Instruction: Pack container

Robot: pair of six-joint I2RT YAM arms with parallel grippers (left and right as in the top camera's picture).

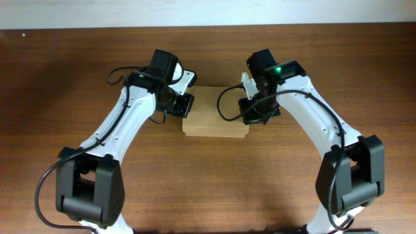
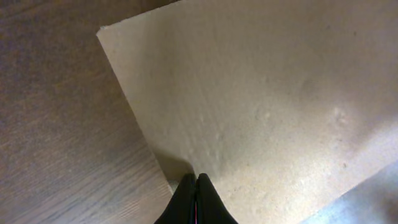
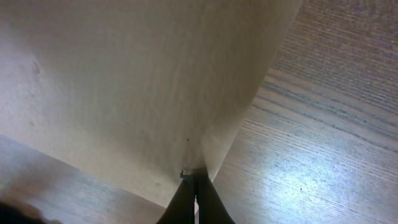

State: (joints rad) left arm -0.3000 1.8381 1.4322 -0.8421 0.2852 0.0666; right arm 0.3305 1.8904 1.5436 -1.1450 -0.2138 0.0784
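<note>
The container [image 1: 214,118] is a plain tan cardboard box lying flat at the table's middle with its lid down. My left gripper [image 1: 184,105] is shut, its tips on the box's left edge. In the left wrist view the closed fingers [image 2: 196,178] touch the lid [image 2: 261,93] near its rim. My right gripper [image 1: 251,112] is shut at the box's right edge. In the right wrist view its closed tips [image 3: 194,175] rest on the box's top edge [image 3: 124,81], where top and side wall meet. What is inside the box is hidden.
The brown wooden table [image 1: 78,71] surrounds the box on all sides. Both white arms reach in from the front, left and right of the box. A pale wall strip runs along the far table edge [image 1: 208,13].
</note>
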